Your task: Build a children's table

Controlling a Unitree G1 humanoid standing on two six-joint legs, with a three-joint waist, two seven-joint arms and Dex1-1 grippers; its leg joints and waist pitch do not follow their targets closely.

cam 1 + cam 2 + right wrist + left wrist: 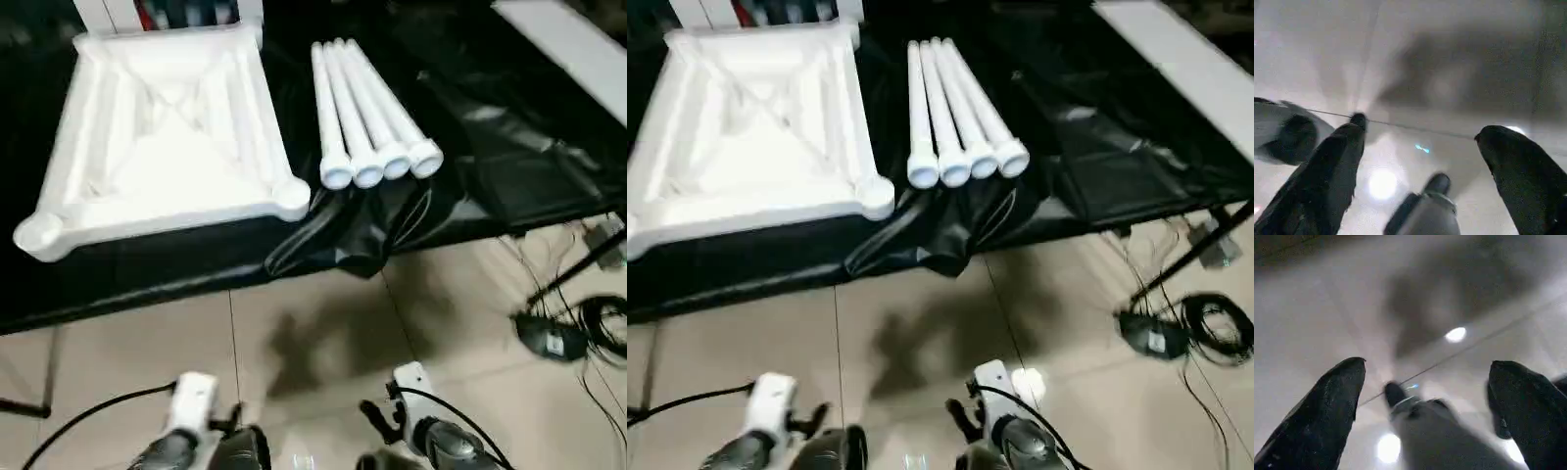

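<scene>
Well, the tabletop (underside up) and 4 legs lie side by side on the black-covered table — well ahead of both grippers, left gripper and right gripper, spread wide and empty over the floor.

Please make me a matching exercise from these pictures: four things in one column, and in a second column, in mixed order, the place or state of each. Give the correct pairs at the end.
Things:
1. tabletop
2. four legs
3. left gripper
4. black box with cables

Places or states:
A. on the floor tiles, at the robot's right
B. fingers wide apart, nothing between them, above the floor
C. lying underside up on the black cover
D. side by side on the black cover, flared ends toward the robot

Pairs: 1-C, 2-D, 3-B, 4-A
</scene>
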